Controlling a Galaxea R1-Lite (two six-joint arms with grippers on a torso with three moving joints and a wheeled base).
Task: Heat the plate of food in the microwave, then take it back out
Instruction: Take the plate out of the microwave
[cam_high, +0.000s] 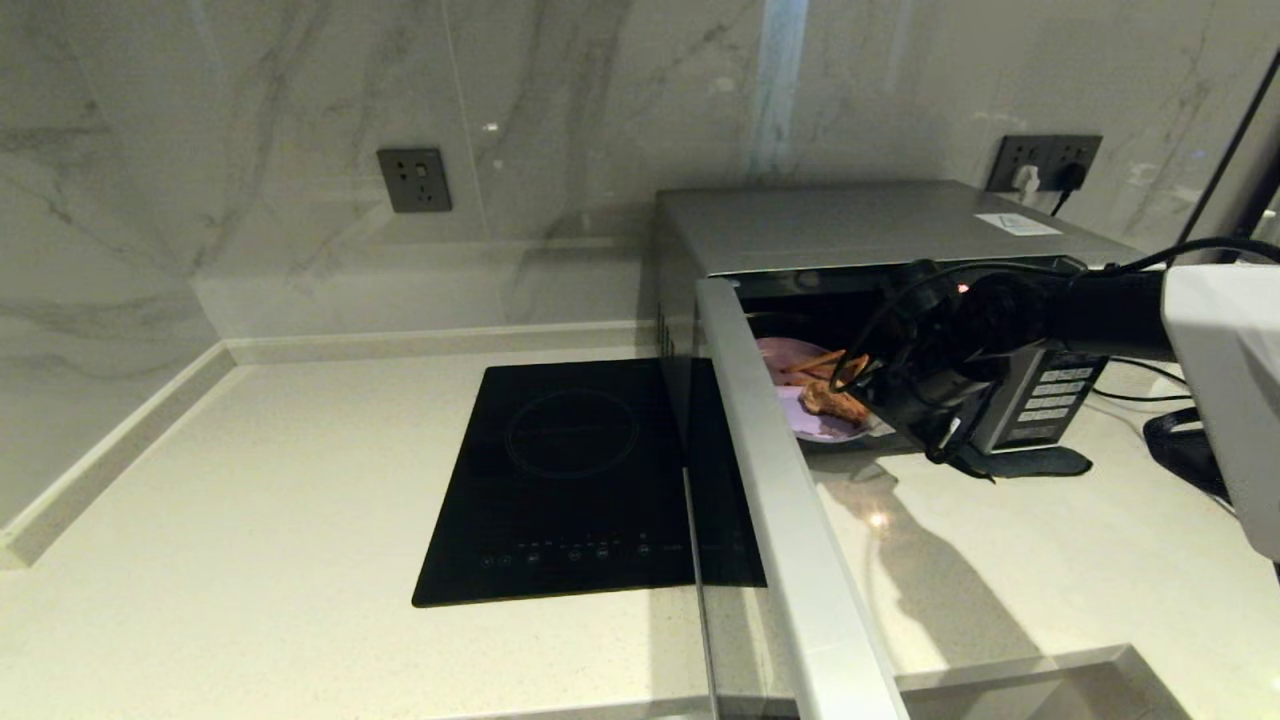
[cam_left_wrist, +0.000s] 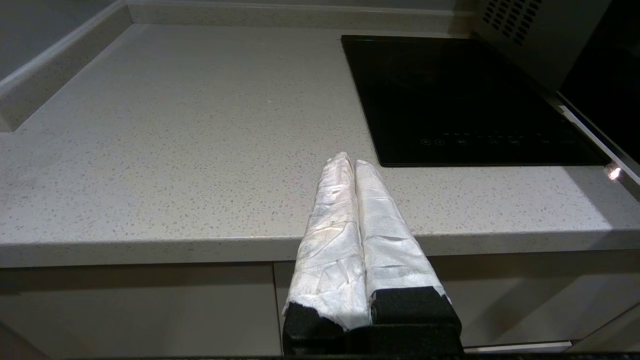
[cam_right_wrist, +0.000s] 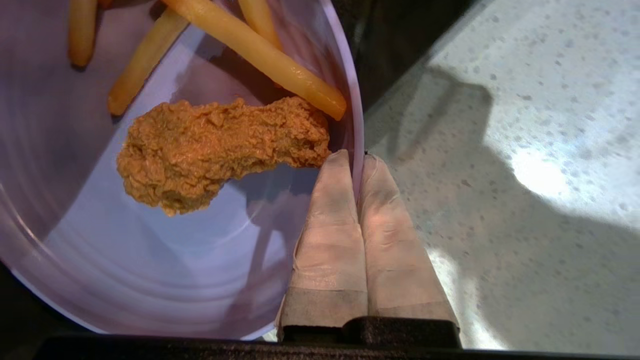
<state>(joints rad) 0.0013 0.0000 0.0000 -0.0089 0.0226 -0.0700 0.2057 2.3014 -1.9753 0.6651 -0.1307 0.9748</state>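
The silver-grey microwave (cam_high: 850, 225) stands at the back right with its door (cam_high: 780, 480) swung wide open toward me. The lilac plate of food (cam_high: 815, 420) sits at the mouth of the cavity. It carries a fried chicken piece (cam_right_wrist: 215, 145) and several fries (cam_right_wrist: 260, 50). My right gripper (cam_right_wrist: 356, 157) is shut on the plate's (cam_right_wrist: 150, 260) rim, one finger on top and one beneath. In the head view the right gripper (cam_high: 875, 400) reaches in from the right, in front of the button panel. My left gripper (cam_left_wrist: 352, 161) is shut on nothing, parked above counter height before the counter's front edge.
A flat black induction hob (cam_high: 570, 470) lies in the counter left of the microwave, and the open door overhangs its right edge. Black cables and a strap (cam_high: 1040, 462) lie by the microwave's right side. Wall sockets (cam_high: 413, 180) sit on the marble backsplash.
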